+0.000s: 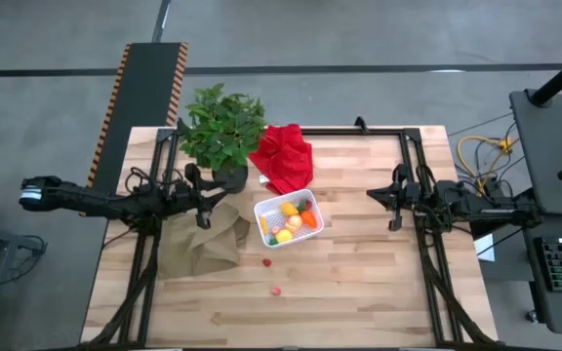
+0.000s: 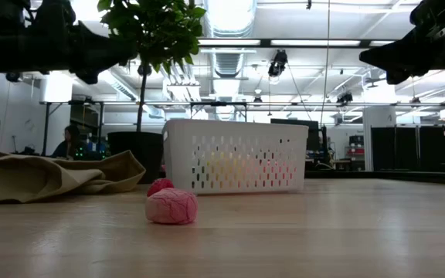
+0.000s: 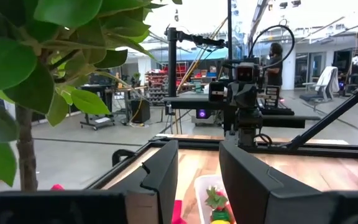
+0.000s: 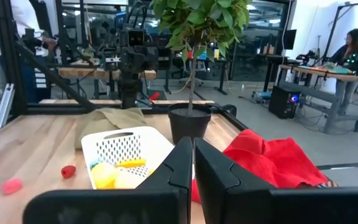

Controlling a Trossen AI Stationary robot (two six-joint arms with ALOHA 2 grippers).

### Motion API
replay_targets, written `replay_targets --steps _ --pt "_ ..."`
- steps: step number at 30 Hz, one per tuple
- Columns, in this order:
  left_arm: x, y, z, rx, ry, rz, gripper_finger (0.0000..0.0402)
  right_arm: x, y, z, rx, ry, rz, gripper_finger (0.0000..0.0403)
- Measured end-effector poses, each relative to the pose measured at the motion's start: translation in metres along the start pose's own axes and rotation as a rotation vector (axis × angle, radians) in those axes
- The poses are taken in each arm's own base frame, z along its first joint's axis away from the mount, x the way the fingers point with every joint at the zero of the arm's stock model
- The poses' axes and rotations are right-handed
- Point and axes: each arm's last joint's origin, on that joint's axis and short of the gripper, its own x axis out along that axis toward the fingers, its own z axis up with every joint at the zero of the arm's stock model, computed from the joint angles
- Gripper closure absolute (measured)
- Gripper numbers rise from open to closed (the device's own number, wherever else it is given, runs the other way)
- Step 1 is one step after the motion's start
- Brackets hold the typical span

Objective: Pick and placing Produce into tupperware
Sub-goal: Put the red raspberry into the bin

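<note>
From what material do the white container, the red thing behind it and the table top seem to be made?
The white perforated square container looks like smooth moulded plastic: thin walls with regular rows of holes. The crumpled red cloth seems to be soft fabric, judging by its loose folds. The pale table top looks like wood glued from planks, with visible grain and a matte finish.

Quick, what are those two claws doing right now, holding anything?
Left gripper: open, holding nothing, up beside the potted plant.
Right gripper: shut, holding nothing, raised on the table's right side.
</note>
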Motion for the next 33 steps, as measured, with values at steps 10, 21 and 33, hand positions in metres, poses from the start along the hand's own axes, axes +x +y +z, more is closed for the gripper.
replay_targets --steps 10,21,33 --pt "0.032 -0.012 0.025 0.078 0.14 -0.125 0.0209 -0.002 -0.001 0.008 -0.027 -0.007 -0.001 0.0394" --pt "0.066 -0.057 0.06 0.18 0.406 -0.353 0.017 -0.002 -0.001 0.006 -0.035 0.014 0.001 0.0394" --pt "0.071 -0.124 0.094 0.327 0.625 -0.273 0.0196 -0.002 -0.001 0.005 -0.036 0.019 0.001 0.0394"
